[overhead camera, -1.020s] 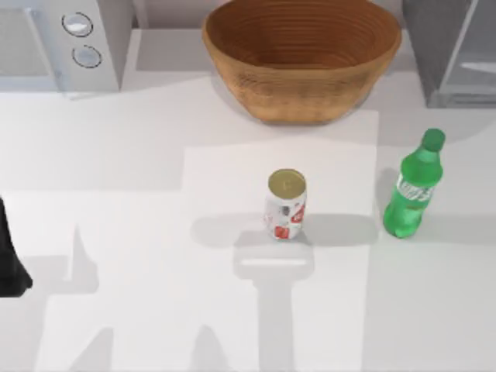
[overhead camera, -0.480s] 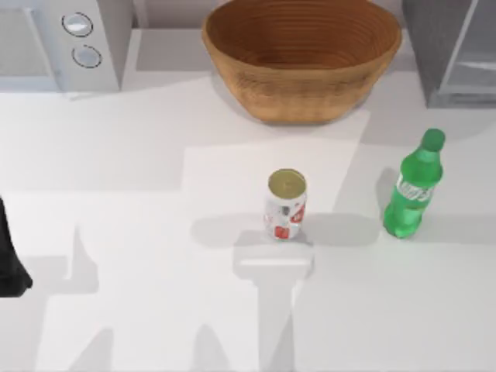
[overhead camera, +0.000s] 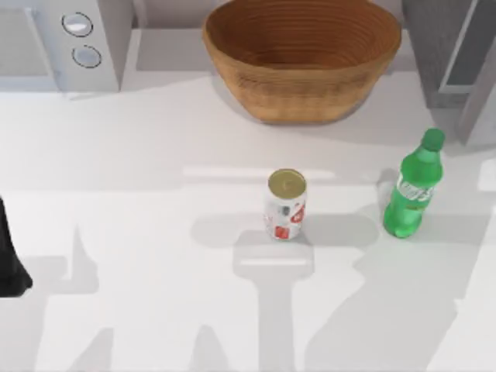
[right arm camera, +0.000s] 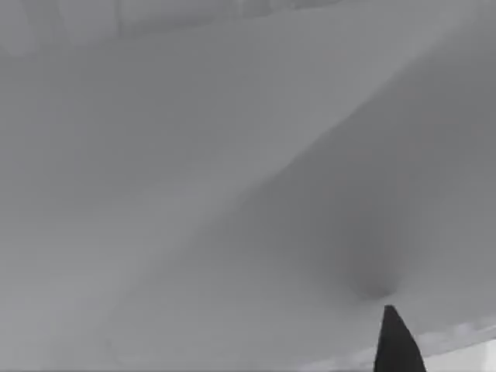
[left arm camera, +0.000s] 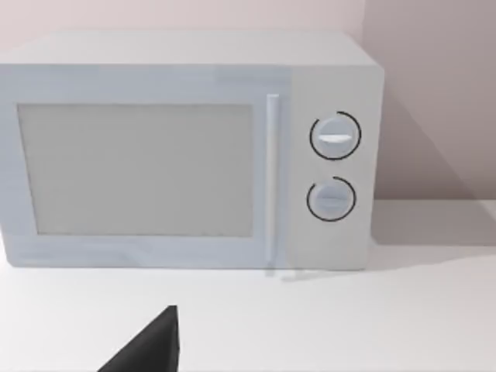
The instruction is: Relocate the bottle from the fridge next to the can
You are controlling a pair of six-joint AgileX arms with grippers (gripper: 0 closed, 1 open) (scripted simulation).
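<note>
The left gripper (left arm camera: 147, 349) shows as a dark wedge at the lower edge of the left wrist view, low over the white table (overhead camera: 155, 310). Whether this claw is wide or narrow cannot be told. In the top view the left arm (overhead camera: 9, 263) is a dark shape at the far left edge of the frame, about midway down, well apart from every object. Ahead of it in the left wrist view stands the light-grey microwave (left arm camera: 186, 151), door shut, with two round knobs one above the other beside the door handle. The right gripper (right arm camera: 397, 345) shows as a dark point at the lower right of the right wrist view, against a plain grey surface. Its state cannot be told either. In the top view the bottle (overhead camera: 413, 186) stands upright on the table at the right of the frame, cap on, outside the fridge (overhead camera: 434, 46) and just in front of it. The fridge sits in the upper right corner, its pale door panel (overhead camera: 474, 70) angled outward. The can (overhead camera: 286, 204) stands upright near the middle of the frame, to the bottle's left with a clear gap between them. A brown woven basket (overhead camera: 302, 58) sits at the upper centre, behind the can.
</note>
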